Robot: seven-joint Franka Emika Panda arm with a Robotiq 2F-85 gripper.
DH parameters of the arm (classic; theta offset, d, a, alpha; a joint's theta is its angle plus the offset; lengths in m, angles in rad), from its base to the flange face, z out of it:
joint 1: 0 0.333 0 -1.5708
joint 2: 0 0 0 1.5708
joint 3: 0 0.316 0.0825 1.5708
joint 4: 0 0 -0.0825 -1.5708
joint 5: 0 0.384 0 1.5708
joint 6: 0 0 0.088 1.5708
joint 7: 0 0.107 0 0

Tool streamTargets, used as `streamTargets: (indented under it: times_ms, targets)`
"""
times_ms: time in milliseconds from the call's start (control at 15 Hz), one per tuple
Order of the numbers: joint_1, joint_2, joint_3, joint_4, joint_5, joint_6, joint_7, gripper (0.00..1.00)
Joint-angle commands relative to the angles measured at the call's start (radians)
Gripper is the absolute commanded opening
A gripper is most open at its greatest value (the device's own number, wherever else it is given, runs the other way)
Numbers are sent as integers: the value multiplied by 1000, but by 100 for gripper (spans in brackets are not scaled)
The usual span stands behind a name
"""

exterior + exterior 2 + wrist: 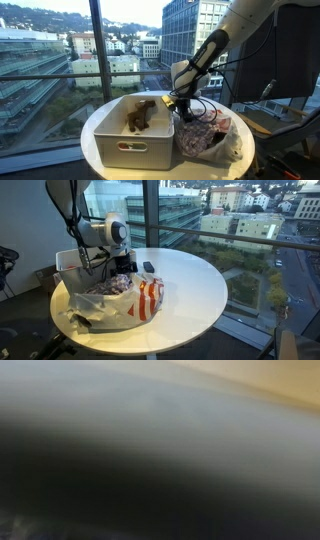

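1. Blur fills the wrist view: only grey and dark smears under a tan band are made out, and nothing can be named there.
2. The fingers (180, 102) are shown small and dark in both exterior views (122, 270). Whether they stand apart or closed cannot be told, and nothing is seen gripped between them.
3. A crumpled plastic bag (205, 135) with a red-and-white pattern is found just below the fingers on the round tabletop (200, 280). A crumpled purple-and-white patterned cloth is seen inside it.
4. A white bin (130, 150) is set just beside the fingers, and a brown soft toy (140, 115) is seen inside it in an exterior view.
5. A small dark object (148, 267), too small to identify, is seen near the fingers.
6. The arm is bent downward from above, with the wrist lowered over the bag's mouth, close to the bin's rim.
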Motion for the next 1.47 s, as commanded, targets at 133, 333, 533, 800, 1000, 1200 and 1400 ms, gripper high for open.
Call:
streamTargets:
  times_ms: [133,333,533,800,1000,1200,1400]
  targets:
    - [6,-41,-11,-40,26,0,-6,42]
    - [6,-90,-16,-86,26,12,8,20]
    - [7,-137,-25,-128,23,7,33,0]
    - [37,-188,-59,-181,-56,85,143,0]
    - [59,-255,-92,-249,-134,164,268,0]
    - [76,-358,-133,-347,-260,243,440,0]
    - [62,-473,-150,-419,-450,266,633,0]
